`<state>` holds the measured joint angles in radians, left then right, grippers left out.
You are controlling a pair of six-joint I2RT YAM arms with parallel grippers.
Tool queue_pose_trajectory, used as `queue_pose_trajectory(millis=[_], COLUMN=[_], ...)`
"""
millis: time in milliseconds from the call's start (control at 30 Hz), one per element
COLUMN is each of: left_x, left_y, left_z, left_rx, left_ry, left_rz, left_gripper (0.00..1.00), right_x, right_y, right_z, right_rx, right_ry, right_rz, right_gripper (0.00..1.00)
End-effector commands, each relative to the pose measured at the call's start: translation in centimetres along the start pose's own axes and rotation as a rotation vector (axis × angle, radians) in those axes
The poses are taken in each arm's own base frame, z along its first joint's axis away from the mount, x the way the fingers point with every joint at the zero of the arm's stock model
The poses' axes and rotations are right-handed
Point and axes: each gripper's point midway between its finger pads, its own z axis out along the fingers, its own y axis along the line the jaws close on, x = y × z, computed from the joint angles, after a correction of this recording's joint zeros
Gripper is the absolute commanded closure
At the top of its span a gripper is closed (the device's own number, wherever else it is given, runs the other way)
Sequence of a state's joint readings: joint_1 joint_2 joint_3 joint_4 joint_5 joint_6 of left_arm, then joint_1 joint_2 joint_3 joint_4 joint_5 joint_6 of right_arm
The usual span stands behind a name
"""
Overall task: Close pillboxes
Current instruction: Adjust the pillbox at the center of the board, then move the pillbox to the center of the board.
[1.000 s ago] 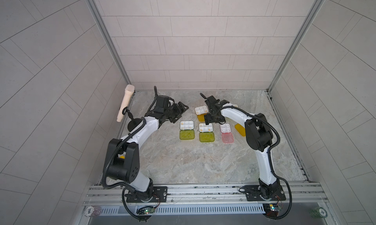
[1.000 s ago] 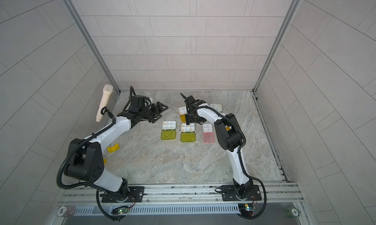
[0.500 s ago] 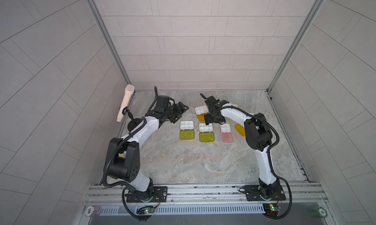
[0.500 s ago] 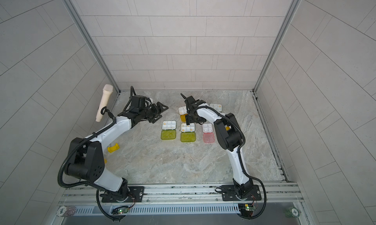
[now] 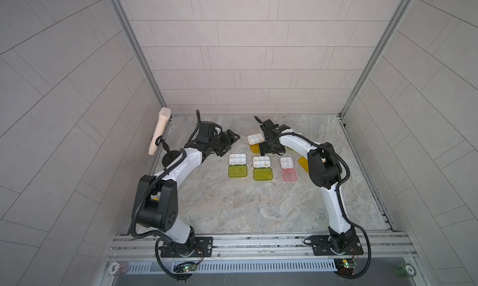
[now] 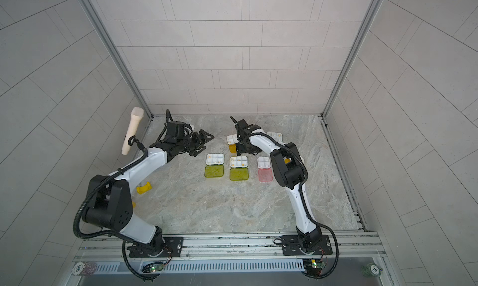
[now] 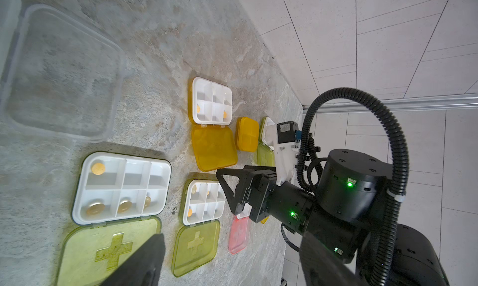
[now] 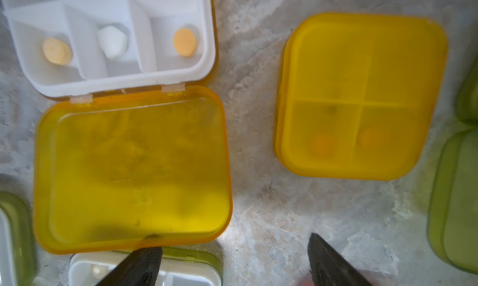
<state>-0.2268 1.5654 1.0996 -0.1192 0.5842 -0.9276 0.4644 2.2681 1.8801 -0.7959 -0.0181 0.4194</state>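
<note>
- The right gripper (image 8: 232,264) hangs low over the open orange pillbox (image 8: 132,168). Its jaws are spread with nothing between them.
- One fingertip (image 8: 139,266) sits just beside the free edge of the lid, on the side opposite the hinge. Judged purpose: that edge gives the longest lever for swinging the lid over the tray.
- The lid lies flat on the marble tabletop (image 5: 245,207). The white tray holds tablets (image 8: 185,42), so the box should be closed where it sits, not lifted.
- A closed orange pillbox (image 8: 362,95) lies just beside the open one. It needs no action.
- The row nearer the robot bases holds a yellow-green pillbox (image 5: 237,165), a second yellow-green pillbox (image 5: 262,167) and a pink pillbox (image 5: 287,168). All three are open, with lids folded flat toward the bases.
- The left gripper (image 5: 229,142) hovers above the table, apart from every box in that row. Its wrist view shows both fingers set well apart, so the jaws are spread.
- A clear lid (image 7: 64,72) lies flat near the left gripper.
</note>
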Motion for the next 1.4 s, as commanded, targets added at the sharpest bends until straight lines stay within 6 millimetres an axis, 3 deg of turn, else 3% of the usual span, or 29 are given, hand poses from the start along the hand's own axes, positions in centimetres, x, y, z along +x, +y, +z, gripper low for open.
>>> queue_pose_trajectory(millis=[0, 300, 800, 967, 1367], left_x=[0.0, 0.0, -0.1, -0.2, -0.3], left_y=[-0.2, -0.3, -0.6, -0.8, -1.0], left_z=[0.3, 0.2, -0.2, -0.5, -0.9], left_rx=[0.013, 0.016, 0.023, 0.023, 0.006], left_ry=[0.005, 0.004, -0.006, -0.014, -0.020], left_rz=[-0.004, -0.003, 0.006, 0.017, 0.045], left_gripper=[0.14, 0.14, 0.14, 0.14, 0.14], right_x=[-0.1, 0.5, 4.2, 6.3, 13.6], right_y=[-0.2, 0.2, 1.7, 2.9, 6.8], right_z=[0.3, 1.0, 0.1, -0.8, -1.5], right_rx=[0.021, 0.044, 0.057, 0.030, -0.106], right_ry=[0.018, 0.048, 0.061, 0.069, 0.151], right_rz=[-0.017, -0.048, -0.120, -0.162, -0.274], right_gripper=[0.10, 0.09, 0.07, 0.07, 0.07])
